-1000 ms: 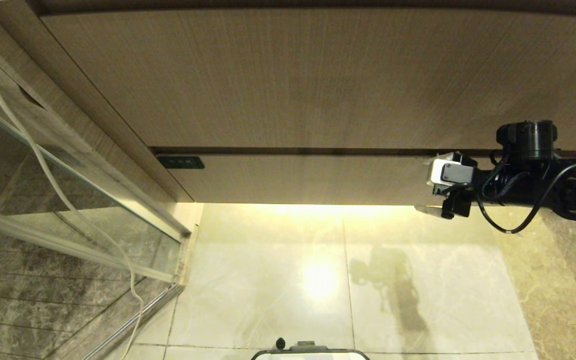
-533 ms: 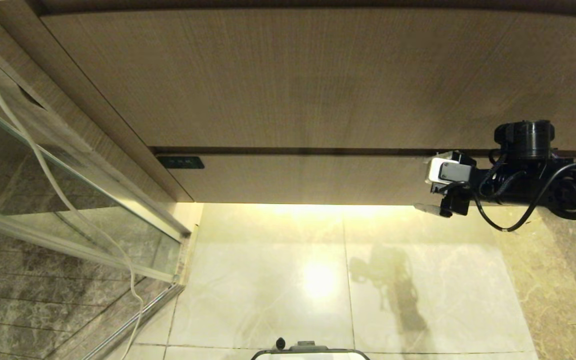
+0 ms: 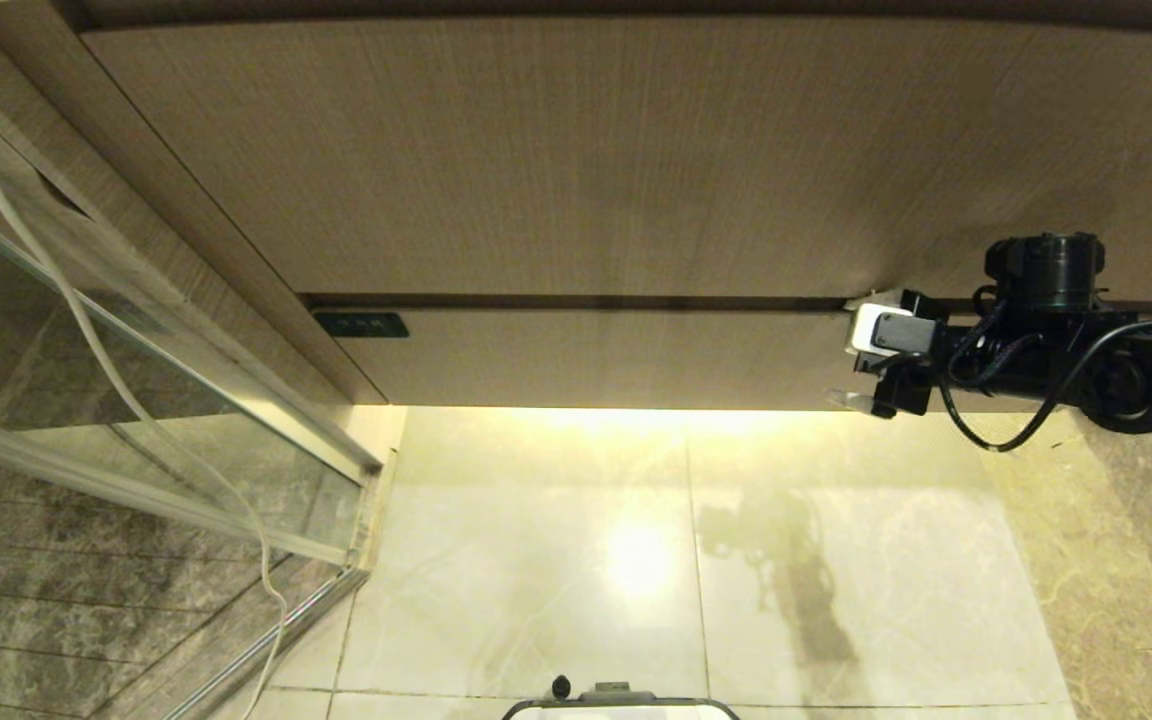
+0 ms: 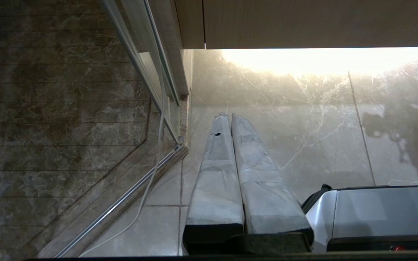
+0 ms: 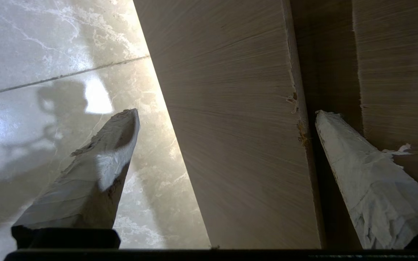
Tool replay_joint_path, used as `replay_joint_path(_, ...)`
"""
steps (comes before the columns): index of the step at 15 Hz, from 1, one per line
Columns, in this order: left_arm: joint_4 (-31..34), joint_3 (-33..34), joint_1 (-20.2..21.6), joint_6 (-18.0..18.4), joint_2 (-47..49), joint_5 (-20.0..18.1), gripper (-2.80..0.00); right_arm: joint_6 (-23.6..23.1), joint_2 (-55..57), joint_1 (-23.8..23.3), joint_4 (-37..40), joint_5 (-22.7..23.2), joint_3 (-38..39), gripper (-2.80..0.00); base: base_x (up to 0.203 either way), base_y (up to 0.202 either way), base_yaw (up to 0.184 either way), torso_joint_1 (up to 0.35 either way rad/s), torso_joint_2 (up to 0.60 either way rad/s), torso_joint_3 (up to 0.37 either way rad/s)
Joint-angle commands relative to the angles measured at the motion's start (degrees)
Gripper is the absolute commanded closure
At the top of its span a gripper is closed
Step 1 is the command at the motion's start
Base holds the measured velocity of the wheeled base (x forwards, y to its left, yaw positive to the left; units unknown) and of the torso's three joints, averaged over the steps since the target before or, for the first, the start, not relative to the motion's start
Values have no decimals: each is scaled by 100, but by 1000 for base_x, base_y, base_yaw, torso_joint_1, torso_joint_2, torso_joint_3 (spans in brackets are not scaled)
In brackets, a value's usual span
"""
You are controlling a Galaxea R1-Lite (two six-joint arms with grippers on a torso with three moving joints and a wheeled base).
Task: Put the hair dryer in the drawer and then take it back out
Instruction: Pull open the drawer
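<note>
The drawer (image 3: pixel 586 356) is shut; only its low wood-grain front shows, with a small black label (image 3: pixel 361 324) at its left corner. My right gripper (image 3: pixel 850 352) is open at the drawer front's right end. In the right wrist view the right gripper (image 5: pixel 226 114) straddles the drawer front (image 5: pixel 230 174): one fingertip (image 5: pixel 327 125) is at the dark gap along its upper edge, the other (image 5: pixel 122 123) hangs past its lower edge over the floor. Nothing is held. My left gripper (image 4: pixel 229 116) is shut and parked, pointing at the floor. The hair dryer is out of view.
A taller wood-grain panel (image 3: pixel 586 150) stands above the drawer. A glass shower screen (image 3: pixel 136 400) with a white cord (image 3: pixel 86 330) hanging on it is on the left. Marble floor tiles (image 3: pixel 536 560) lie below, with my base (image 3: pixel 621 705) at the near edge.
My right gripper has shifted slightly up and to the left along the drawer front, staying open; its upper finger now reaches the gap above the drawer.
</note>
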Motion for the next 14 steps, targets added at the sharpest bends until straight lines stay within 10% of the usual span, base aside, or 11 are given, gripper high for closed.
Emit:
replay_joint_path(1, -1, 8, 0, 0, 0, 0, 0, -39, 143, 3, -25, 12, -111, -280, 0, 0, 0, 0, 0, 0)
replay_joint_path(14, -1, 9, 0, 0, 0, 0, 0, 297, 460, -58, 819, -337, -512, -280, 0, 0, 0, 0, 0, 0)
